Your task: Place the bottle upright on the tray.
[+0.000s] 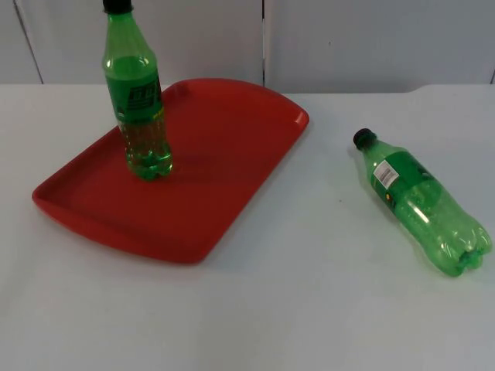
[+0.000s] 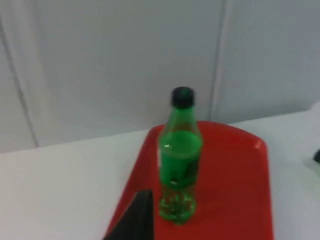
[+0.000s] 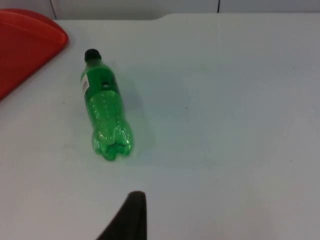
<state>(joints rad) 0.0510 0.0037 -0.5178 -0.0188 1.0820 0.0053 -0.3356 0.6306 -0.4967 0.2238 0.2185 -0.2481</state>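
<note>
1. Standing upright on the red tray [image 1: 232,178] you have one green bottle with a black cap [image 1: 139,100], base flat toward the tray's left half; that one looks done.
2. The second green bottle [image 1: 421,202] lies on its side on the white table [image 1: 309,309], well apart from the tray to its right, black cap pointing toward the partition, base toward you. It reads as the one left to place.
3. Left gripper: one black fingertip [image 2: 135,220] high above the table, well back from the tray and the standing bottle [image 2: 179,155], touching nothing. You cannot tell how far apart its fingers are.
4. Right gripper: one black fingertip [image 3: 131,215] over bare table, near the lying bottle [image 3: 104,107] but clear of its base. Nothing held; opening can't be judged.
5. My read: the right arm is closer, so it takes the next pick; grabbing mid-body lets you tip the bottle upright.
6. Surface is plain matte white, tray corner [image 3: 30,40] close to the cap. The grey partition wall [image 1: 348,39] runs behind.
</note>
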